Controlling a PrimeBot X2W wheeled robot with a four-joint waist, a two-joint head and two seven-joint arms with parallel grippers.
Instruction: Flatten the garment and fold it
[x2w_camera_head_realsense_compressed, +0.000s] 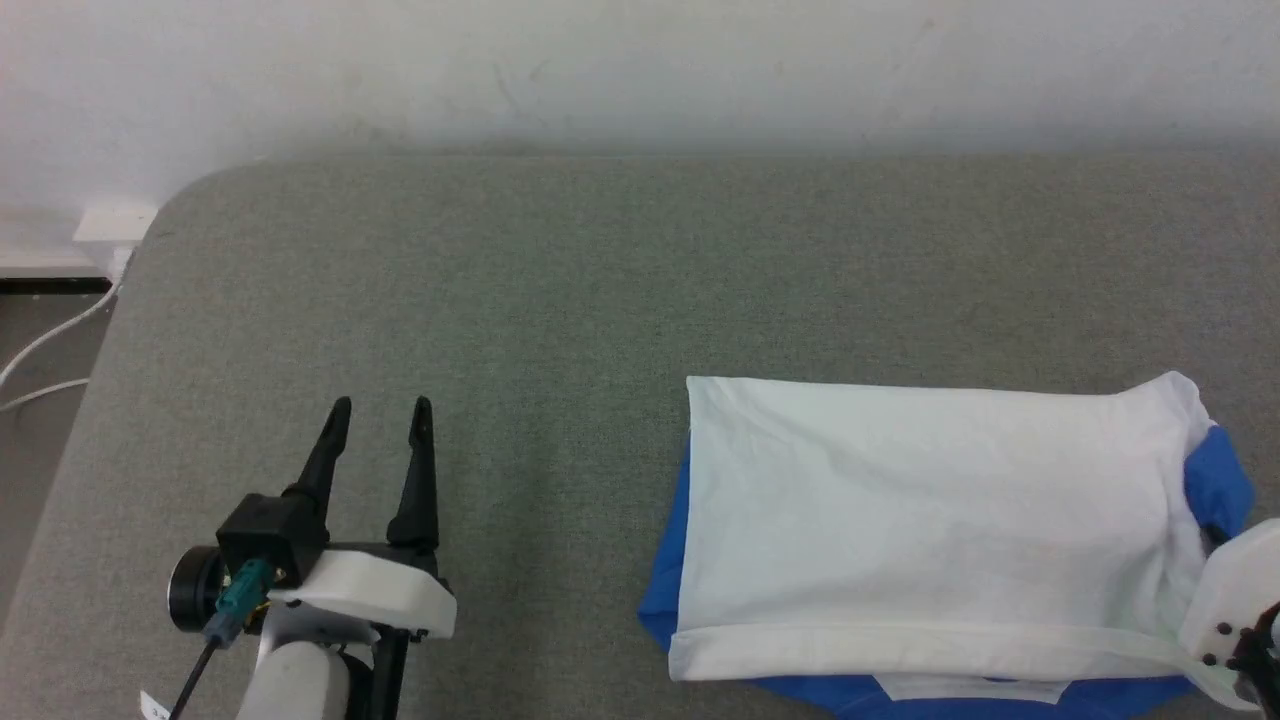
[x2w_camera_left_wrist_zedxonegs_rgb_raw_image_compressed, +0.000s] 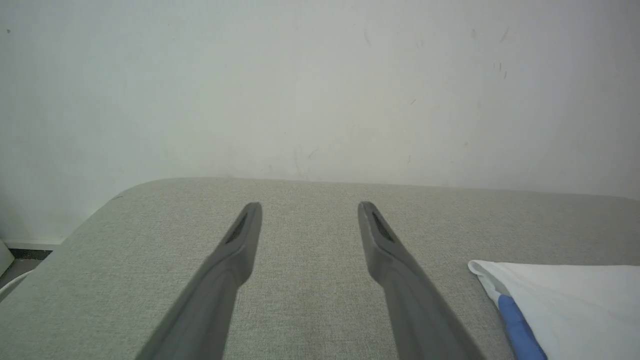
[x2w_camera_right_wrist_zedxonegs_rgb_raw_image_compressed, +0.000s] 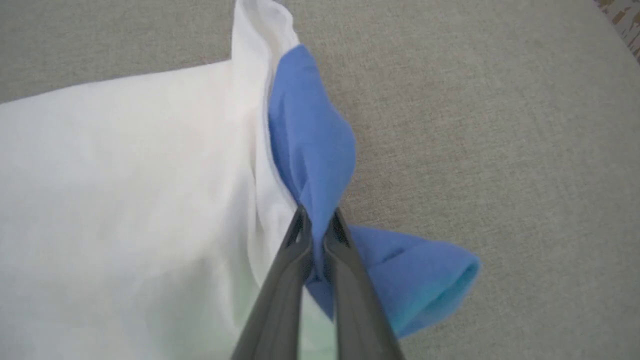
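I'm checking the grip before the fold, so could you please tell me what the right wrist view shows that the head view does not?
Right wrist view: the right gripper, its fingers pinched shut on a blue fold of the garment.
Head view: the left gripper, open and empty above the bare table, apart from the garment, plus the white wall and cables at the left.
Both: the garment, white with blue at its edges, lying on the grey table.

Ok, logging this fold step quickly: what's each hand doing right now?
Left hand: open, holding nothing.
Right hand: shut on a blue fold of the T-shirt.
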